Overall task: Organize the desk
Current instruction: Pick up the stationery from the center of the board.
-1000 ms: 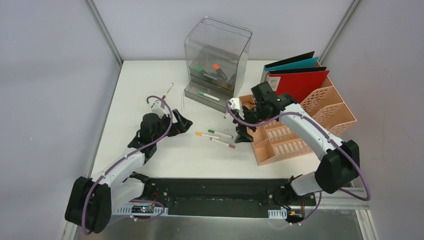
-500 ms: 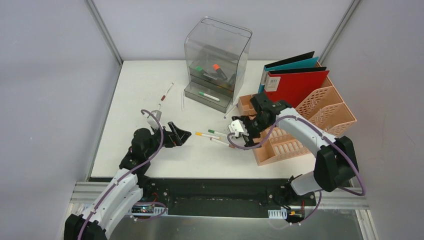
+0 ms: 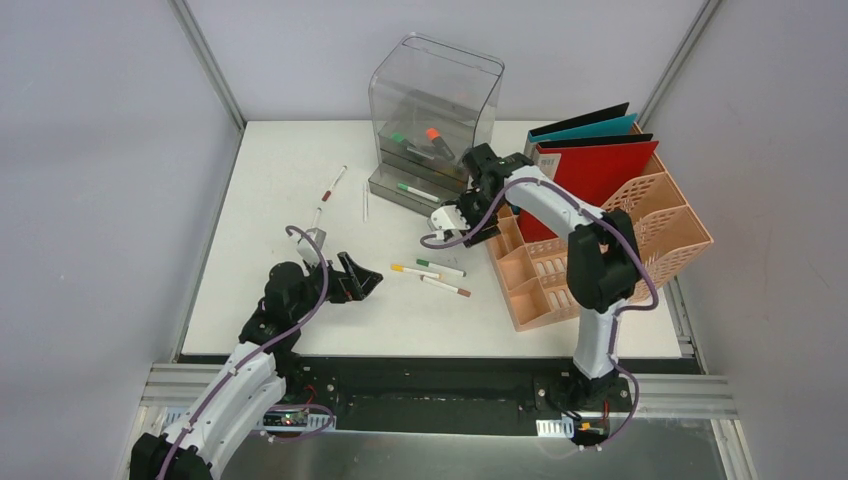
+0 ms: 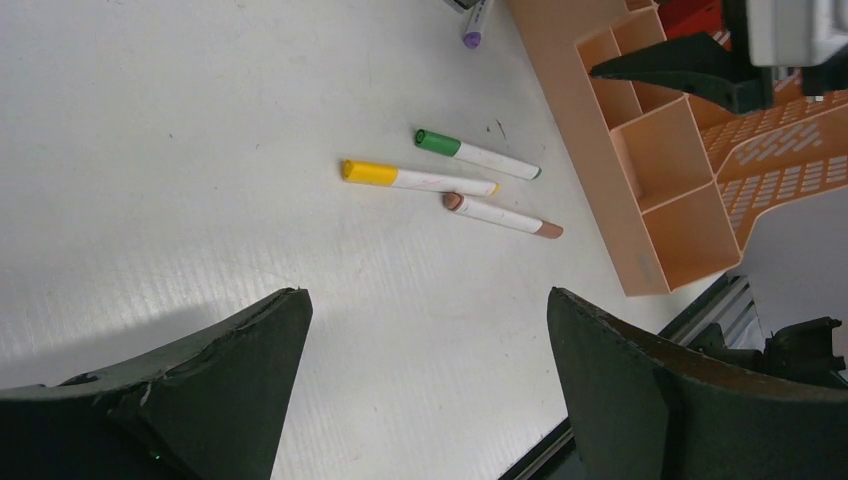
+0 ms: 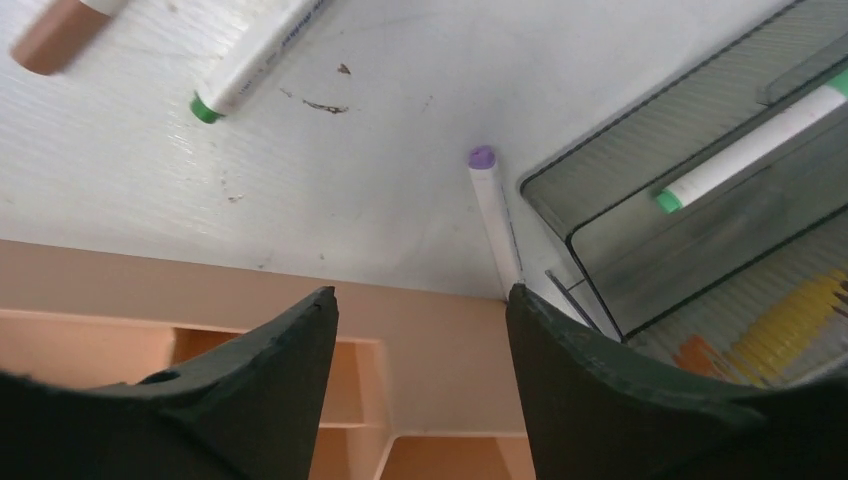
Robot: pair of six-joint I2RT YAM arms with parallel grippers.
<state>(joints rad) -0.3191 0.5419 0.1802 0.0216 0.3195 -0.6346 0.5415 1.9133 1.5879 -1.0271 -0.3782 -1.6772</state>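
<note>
White rectangular worktop lies flat beneath both pincers and extends from the arm bases to the grey walls.

**Left pincer**
- State: jaws spread wide, nothing held, hovering above bare worktop.
- Ahead of the jaws: three markers lying close together, none held.
  1. Yellow-capped white marker, nearest the jaws.
  2. Green-capped white marker, just beyond it.
  3. Brown-capped white marker, beside the yellow one on the rack side.
- Beyond the three markers: one peach plastic lattice file rack, with its open front compartments facing up.

**Right pincer**
- State: jaws apart, nothing between them, tips pointing down over the worktop beside the back left corner of the file rack.
- Directly ahead of the jaws: one purple-capped white marker lying on the worktop, its far end against the rack edge.
- To the pincer's right in the wrist view: one clear grey plastic drawer box. Its lowest drawer stands open and holds one green-tipped white marker.
- Higher in the box: two further markers, one green-capped and one orange-capped.

**Other items**
- One thin pen lies well beyond the left pincer, towards the far left of the worktop.
- One red upright folder stands in the rack behind the right pincer. A teal one stands behind it.
</note>
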